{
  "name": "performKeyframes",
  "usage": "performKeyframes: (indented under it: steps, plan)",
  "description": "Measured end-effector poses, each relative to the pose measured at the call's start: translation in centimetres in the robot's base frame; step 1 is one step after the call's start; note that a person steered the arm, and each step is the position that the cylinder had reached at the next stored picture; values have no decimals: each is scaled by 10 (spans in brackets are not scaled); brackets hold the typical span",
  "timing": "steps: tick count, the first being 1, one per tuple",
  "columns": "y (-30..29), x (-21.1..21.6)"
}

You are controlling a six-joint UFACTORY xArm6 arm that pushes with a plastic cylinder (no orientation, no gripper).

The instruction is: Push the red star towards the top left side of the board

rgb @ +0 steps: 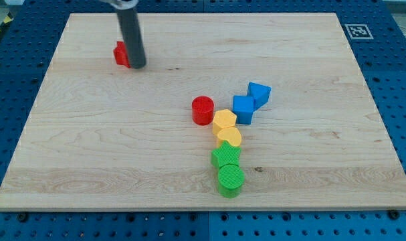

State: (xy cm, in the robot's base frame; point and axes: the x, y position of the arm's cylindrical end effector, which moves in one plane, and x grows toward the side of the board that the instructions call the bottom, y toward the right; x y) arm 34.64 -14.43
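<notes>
Red star (121, 53): sits in the upper left part of the counter (89, 147), near the left edge and not far below the top edge. Shows only in part, with the right side hidden behind the dark rod. Hard to confirm as a star from the sliver visible, but the only red block in that quarter.

Just to its right, my tip (137, 67): rests on the wood, touching or all but touching the star's right flank; cannot tell which. No fingers on this arm, only the rod, so nothing to call open, closed or gripping.

Further right, well apart from the star, a cluster of blocks around the middle: red cylinder (203, 110), then a yellow block (224, 120) beside it, with a second yellow block (229, 138) just below. Under that, a green star (225, 156), and lowest a green cylinder (230, 180). Right of the upper yellow one, a blue cube (243, 108) touching another blue block (259, 94) above and to its right. In the far top right corner, a printed black-and-white marker (356, 31).

Judging from this layout, looks largely done: star clear of the cluster and lying in the top-left region. Left to do, if anything: a short further nudge up and left toward the corner. From the tip's present place, a push probably sends the star left rather than up. Likely calls for contact from the lower right instead.
</notes>
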Motion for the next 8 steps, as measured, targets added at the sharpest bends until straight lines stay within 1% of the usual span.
performKeyframes:
  steps: [2,3,4,5,6,7,8]
  plan:
    - [-23,-32]
    - [-25,-23]
    - [-57,10]
    - [-65,-11]
    - [-54,-43]
    - [-38,-43]
    - [-4,-38]
